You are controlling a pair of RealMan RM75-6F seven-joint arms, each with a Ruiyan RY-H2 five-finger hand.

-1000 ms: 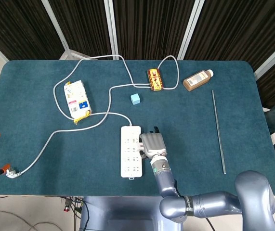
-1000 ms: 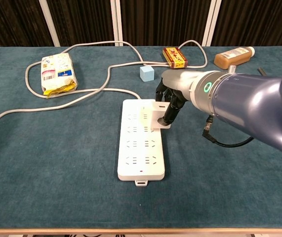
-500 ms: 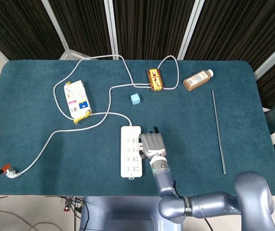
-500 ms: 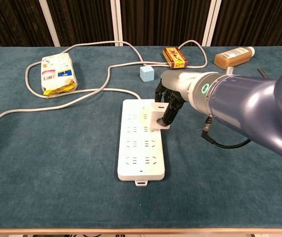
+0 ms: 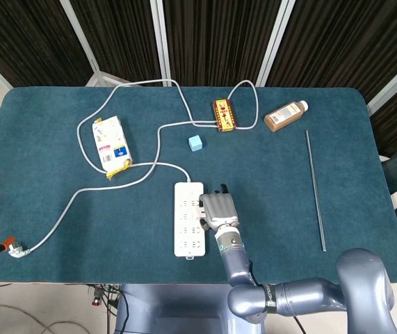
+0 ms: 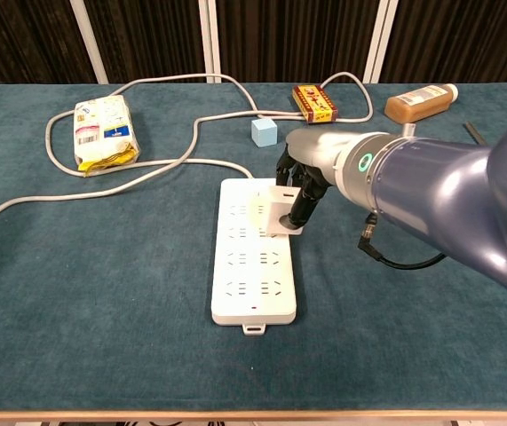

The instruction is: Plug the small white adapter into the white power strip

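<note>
The white power strip lies flat at the table's front middle, its cable running off to the left. My right hand hovers over the strip's right edge and holds the small white adapter between its fingers. The adapter sits just above the strip's upper right sockets; whether its pins are touching a socket is hidden. In the head view the hand covers most of the adapter. My left hand shows only at the far left edge of the head view.
A light blue cube sits behind the strip. Further back are a red-yellow box, a brown bottle and a snack packet on the left. A thin metal rod lies at the right. White cable loops across the back.
My right hand has drifted slightly left and down with the adapter, bringing it closer over the strip's right sockets.
</note>
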